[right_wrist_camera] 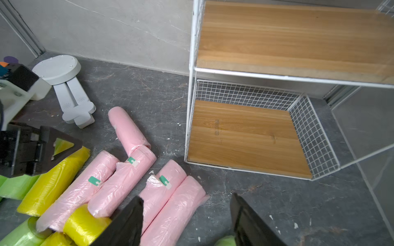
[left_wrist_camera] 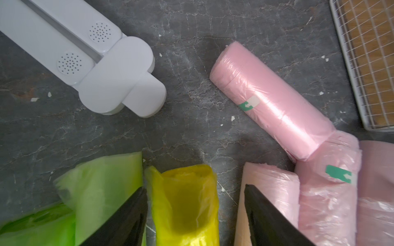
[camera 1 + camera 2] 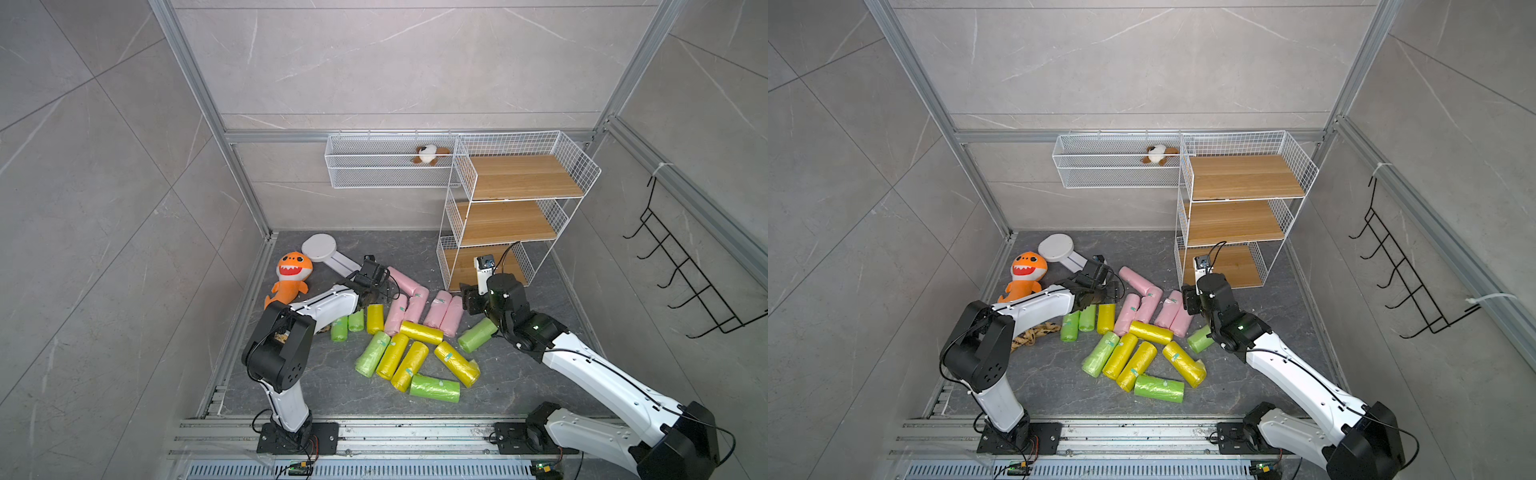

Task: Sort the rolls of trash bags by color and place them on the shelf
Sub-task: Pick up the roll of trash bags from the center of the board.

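Between left pincer point(image 2: 195, 188) jaws, yellow roll point(image 2: 183, 215)

Bright, even, diffuse light from above fills the enclosure, and shadows on the dark grey marbled floor point(image 3: 332, 386) are soft and faint. In both top views wide-angle distortion splays the silver aluminium frame posts point(image 3: 195, 83) outward. In the left wrist view, the yellow plastic roll point(image 2: 185, 204) and light green plastic roll point(image 2: 102, 187) close to the lens are blurred. The far pale pink plastic roll point(image 2: 275, 104) is sharp, with a mild sheen.
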Motion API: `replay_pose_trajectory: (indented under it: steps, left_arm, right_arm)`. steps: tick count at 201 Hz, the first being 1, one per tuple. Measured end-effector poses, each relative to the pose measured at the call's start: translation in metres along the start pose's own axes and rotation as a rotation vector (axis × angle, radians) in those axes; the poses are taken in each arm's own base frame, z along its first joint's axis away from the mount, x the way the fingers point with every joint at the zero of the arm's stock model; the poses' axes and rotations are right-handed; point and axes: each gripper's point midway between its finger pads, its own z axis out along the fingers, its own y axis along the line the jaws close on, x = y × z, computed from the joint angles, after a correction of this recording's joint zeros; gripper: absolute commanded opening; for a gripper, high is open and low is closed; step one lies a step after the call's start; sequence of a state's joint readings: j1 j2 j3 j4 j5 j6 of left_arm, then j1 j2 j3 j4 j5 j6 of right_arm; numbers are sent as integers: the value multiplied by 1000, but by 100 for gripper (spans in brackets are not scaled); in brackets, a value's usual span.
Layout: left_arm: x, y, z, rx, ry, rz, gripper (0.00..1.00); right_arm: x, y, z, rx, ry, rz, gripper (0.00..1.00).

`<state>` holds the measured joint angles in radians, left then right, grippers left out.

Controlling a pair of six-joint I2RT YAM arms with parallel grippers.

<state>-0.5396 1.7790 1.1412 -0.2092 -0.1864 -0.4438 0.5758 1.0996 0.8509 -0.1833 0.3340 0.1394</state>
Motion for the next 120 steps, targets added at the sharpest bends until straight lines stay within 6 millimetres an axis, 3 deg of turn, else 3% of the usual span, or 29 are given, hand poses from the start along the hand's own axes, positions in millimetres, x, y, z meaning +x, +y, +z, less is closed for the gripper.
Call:
replay_pose_trajectory:
  steps: [58, 120]
  left_arm:
    - [24, 6, 21, -32, 85, 15, 74]
    - [21, 1, 40, -35, 101, 19, 74]
  right_arm:
    - [18, 2, 6, -8, 38, 11, 70]
    - [29, 8, 12, -33, 61, 31, 70]
